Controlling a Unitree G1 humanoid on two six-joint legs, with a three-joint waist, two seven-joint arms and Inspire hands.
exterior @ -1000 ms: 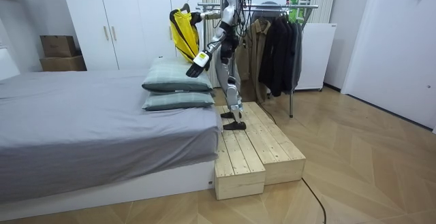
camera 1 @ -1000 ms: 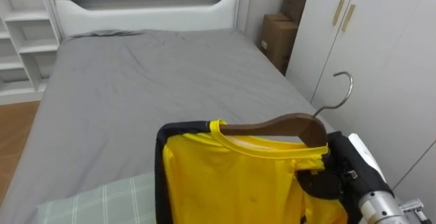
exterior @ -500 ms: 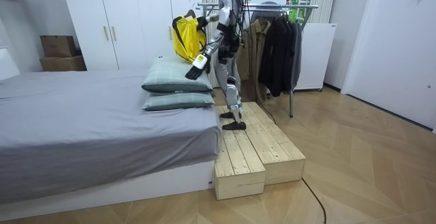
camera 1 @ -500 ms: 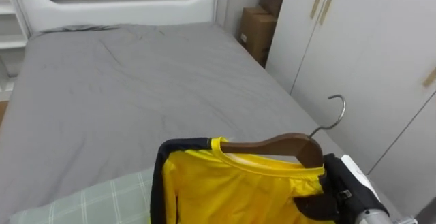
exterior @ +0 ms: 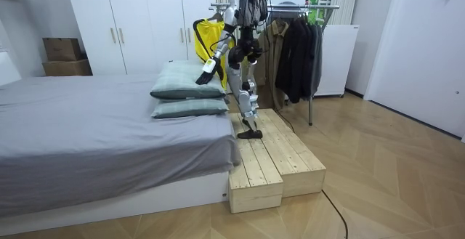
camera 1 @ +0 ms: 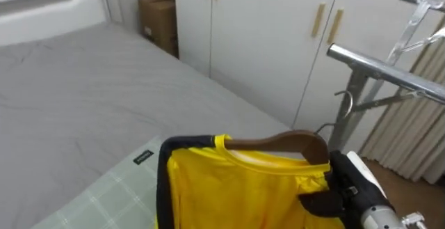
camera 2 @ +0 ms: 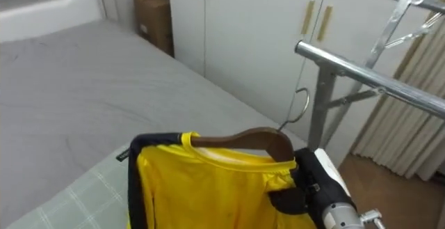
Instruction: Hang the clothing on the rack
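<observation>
Near the pillow [camera 1: 90, 201] at near left, the left hand [exterior: 205, 73] is hung idle. Farther right, the shirt [camera 1: 229, 187] is held up on its hanger [camera 1: 285, 140], which is clenched by the right hand [camera 1: 344, 180], apparently so it can be hooked onto the rail [camera 1: 389, 72] at far right.

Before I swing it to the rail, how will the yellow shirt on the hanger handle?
The yellow shirt drapes limp over the wooden hanger, so it will probably sway and could slide off if tilted. The hanger looks rigid; gripped at one end by the right hand, it should follow the wrist.
</observation>
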